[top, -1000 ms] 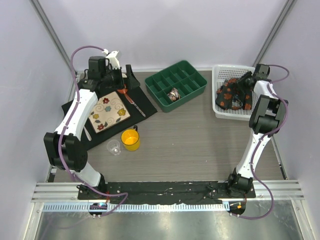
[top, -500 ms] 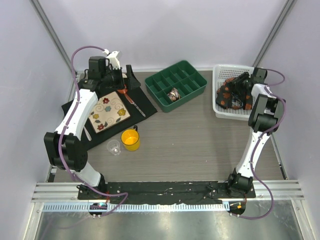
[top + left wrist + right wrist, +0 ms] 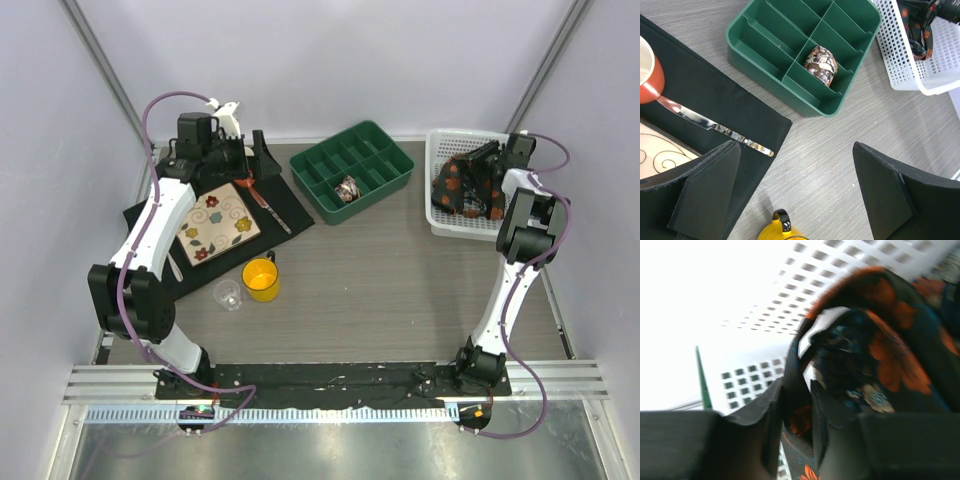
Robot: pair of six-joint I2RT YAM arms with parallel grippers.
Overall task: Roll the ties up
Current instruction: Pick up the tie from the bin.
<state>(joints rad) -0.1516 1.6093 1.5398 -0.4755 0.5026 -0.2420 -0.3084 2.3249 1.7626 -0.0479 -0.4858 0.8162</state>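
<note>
- Right gripper (image 3: 796, 396) has closed in, jaws clamping bunched dark orange-flowered fabric tie (image 3: 890, 360) over white perforated basket (image 3: 805, 270).
- Left gripper (image 3: 795, 172) gapes wide; green divided tray (image 3: 790, 55) ahead holds coiled tie (image 3: 821, 65).

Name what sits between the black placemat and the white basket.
The green divided tray, holding one rolled tie; the top view shows it.

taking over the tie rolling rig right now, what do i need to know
Left gripper: open, empty, hovering near the green tray.
Right gripper: down in the white basket, shut on a fold of the loose ties.
Done: one rolled tie sits in a tray compartment.
Left: the loose ties lie bunched in the basket, unrolled. Probably lift one out, roll it, and place it in the tray.
</note>
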